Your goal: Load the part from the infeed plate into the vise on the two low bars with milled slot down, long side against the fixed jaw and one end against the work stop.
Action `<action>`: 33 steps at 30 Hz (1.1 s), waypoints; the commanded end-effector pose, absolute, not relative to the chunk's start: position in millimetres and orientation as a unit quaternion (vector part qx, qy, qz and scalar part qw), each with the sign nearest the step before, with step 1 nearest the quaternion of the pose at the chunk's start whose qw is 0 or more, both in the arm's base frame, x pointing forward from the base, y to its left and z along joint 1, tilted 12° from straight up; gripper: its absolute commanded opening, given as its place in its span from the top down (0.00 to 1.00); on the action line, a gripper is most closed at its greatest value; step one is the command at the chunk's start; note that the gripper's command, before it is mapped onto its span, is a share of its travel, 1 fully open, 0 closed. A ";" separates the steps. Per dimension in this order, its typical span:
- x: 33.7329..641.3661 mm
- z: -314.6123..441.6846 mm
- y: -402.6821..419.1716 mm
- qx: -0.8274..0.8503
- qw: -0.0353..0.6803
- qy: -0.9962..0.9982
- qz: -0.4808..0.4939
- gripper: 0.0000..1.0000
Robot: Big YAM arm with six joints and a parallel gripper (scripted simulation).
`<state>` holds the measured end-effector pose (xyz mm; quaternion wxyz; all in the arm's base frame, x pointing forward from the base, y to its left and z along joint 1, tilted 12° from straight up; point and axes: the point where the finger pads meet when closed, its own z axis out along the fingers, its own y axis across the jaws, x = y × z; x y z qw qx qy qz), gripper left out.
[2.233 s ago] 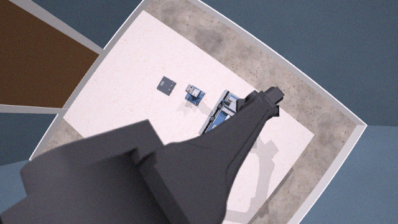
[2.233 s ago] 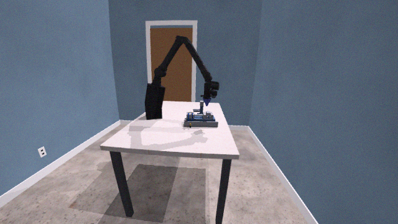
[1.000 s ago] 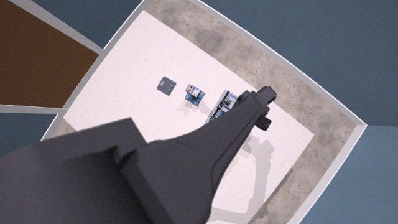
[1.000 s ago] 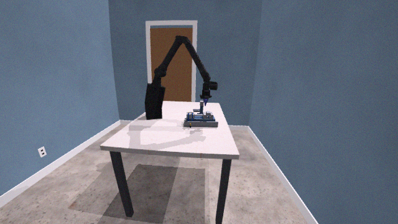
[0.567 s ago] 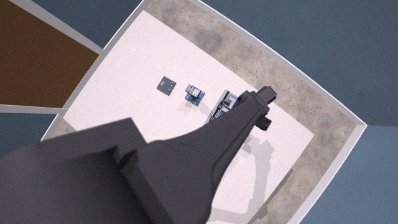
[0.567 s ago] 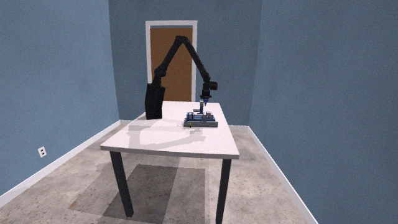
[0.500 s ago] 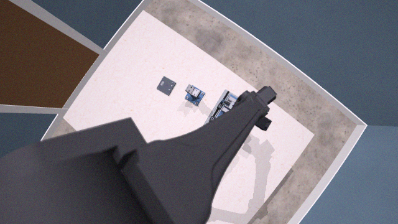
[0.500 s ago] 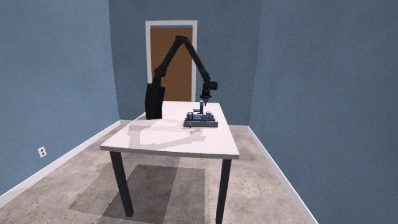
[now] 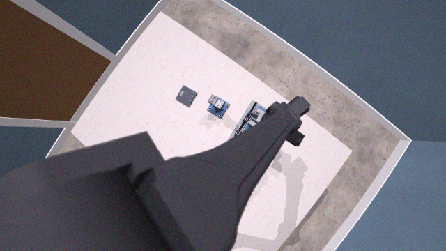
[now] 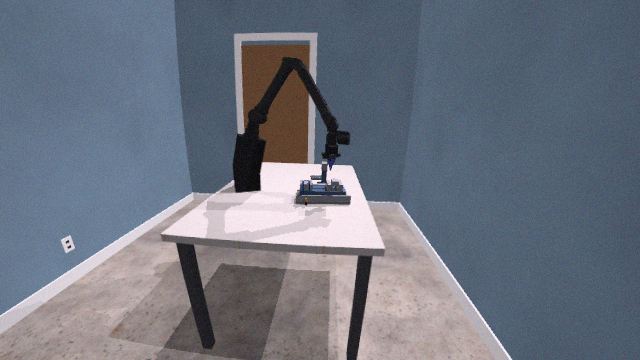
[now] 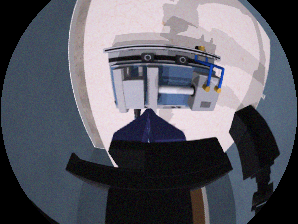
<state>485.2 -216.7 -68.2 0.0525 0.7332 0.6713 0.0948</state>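
Note:
The vise (image 9: 247, 118) (image 10: 325, 199) (image 11: 175, 75) stands open. The jaw on the rod (image 11: 152, 90) is mid-vise; the fixed jaw (image 11: 118, 90) is at the left in the wrist view. A light grey block (image 11: 132, 95), apparently the part, lies between them, close beside the fixed jaw. Its slot and its contact with the work stop cannot be made out. My gripper (image 10: 330, 169) (image 11: 149, 112) is shut and empty, its blue fingertips pointing down above the vise's far side in the exterior view. The arm hides it in the top view. The infeed plate (image 9: 189, 99) bears no block.
The V-block (image 9: 219, 104) on its blue base stands between the infeed plate and the vise. The air cylinder (image 11: 204, 95) with blue hoses (image 11: 221, 75) is at the vise's other end. The arm covers much of the top view.

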 end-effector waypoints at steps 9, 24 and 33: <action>499.7 -82.6 -214.6 0.734 0.058 0.670 0.097 1.00; 508.2 -100.1 -215.8 0.733 0.063 0.670 0.099 1.00; 510.1 -109.8 -214.0 0.733 0.062 0.670 0.099 1.00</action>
